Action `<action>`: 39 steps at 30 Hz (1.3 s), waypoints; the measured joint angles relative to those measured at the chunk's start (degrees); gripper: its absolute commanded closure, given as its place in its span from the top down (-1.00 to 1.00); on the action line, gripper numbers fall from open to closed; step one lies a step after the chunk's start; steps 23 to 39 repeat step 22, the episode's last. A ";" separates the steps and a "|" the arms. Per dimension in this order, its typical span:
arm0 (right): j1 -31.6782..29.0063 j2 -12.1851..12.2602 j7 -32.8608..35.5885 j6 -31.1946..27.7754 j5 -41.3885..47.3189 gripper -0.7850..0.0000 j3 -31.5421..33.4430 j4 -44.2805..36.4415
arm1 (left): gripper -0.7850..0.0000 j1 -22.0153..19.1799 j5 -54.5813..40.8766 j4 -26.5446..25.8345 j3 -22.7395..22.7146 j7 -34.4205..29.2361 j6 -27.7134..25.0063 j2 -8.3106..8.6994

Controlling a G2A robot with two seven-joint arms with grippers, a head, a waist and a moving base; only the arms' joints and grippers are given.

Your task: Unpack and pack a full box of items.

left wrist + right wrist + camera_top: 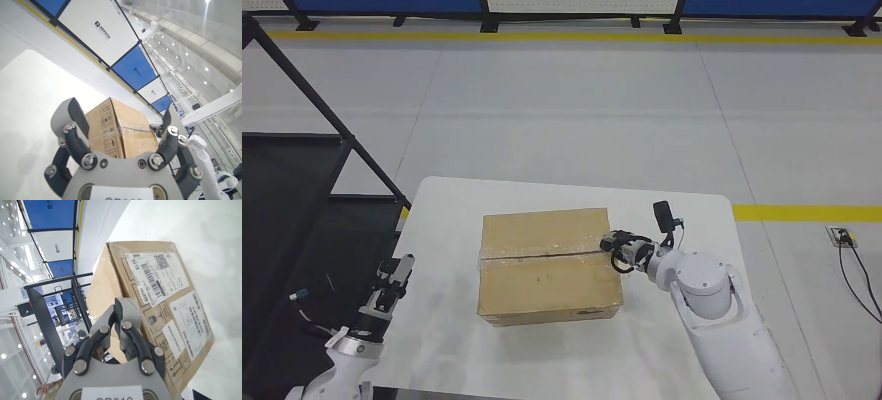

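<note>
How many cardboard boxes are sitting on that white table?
1. The cardboard box sits closed near the middle of the table, right gripper at its edge. Contents are hidden.

Closed, taped brown cardboard box [547,268] flat at the table's middle

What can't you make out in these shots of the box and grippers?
Contents of the cardboard box: hidden in every view by its taped-shut top.
Whether the right gripper pinches the tape: its own fingers cover the spot in the right wrist view; too small in the top view.
</note>
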 measured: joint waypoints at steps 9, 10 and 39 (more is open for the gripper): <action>-1.67 0.48 -1.87 -1.22 2.27 -1.00 2.23 -0.18 | 1.00 -0.49 0.40 0.01 0.39 0.30 0.60 0.23; -1.79 0.53 -1.87 -1.27 2.44 -1.00 2.34 -0.06 | 1.00 -0.50 0.36 0.00 0.41 0.31 0.59 0.25; -2.73 1.25 -2.25 -2.63 6.45 -1.00 5.48 2.48 | 1.00 -1.47 0.49 0.03 0.82 -0.01 1.23 0.59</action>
